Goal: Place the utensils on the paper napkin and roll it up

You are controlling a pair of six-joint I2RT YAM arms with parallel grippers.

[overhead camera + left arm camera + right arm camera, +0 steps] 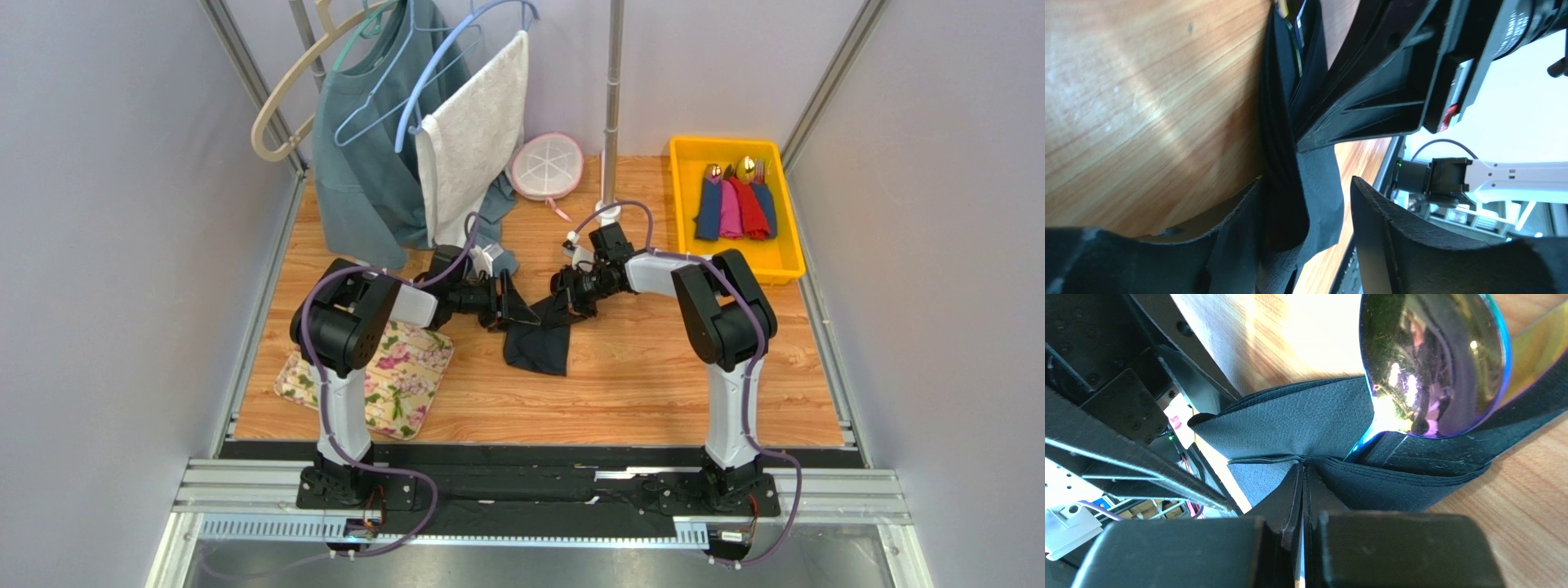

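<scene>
Left jaws stand apart; right jaws are shut, pinching the napkin [540,347].

Top view: both meet at the napkin's far end, left jaws on its left and right jaws on its right. Its long axis runs toward the arm bases.

Left wrist view: the folded napkin rises between the parted jaws, with wood showing beside it.

Right wrist view shows the spoon [1432,361] most clearly, its bowl just beyond the pinched fold.
</scene>
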